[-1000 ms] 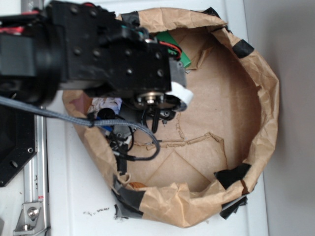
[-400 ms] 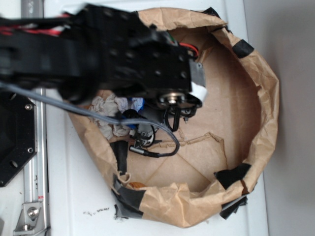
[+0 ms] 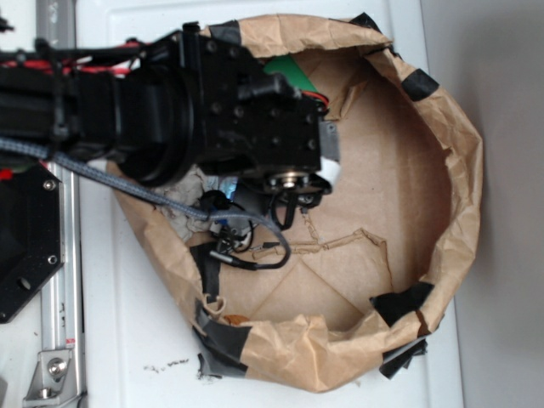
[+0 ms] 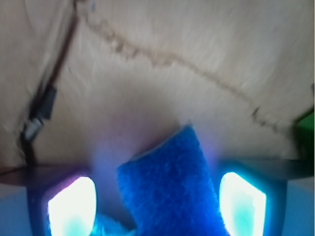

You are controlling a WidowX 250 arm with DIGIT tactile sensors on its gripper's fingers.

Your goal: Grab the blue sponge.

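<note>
claw [image 4: 157, 199]: fingers [image 4: 71, 206] flank the blue sponge [image 4: 170, 189] with gaps both sides, so apparently unclenched | sponge: low centre of wrist view, tilted, poised for closing | green block [image 3: 293, 72]: upper centre, inside paper-lined basket [image 3: 459, 170]

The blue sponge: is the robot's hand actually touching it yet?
Cannot tell. In the wrist view the blue sponge sits tilted between the hand's two glowing fingers, with gaps showing beside it, but the frame's bottom edge hides any contact lower down.
</note>
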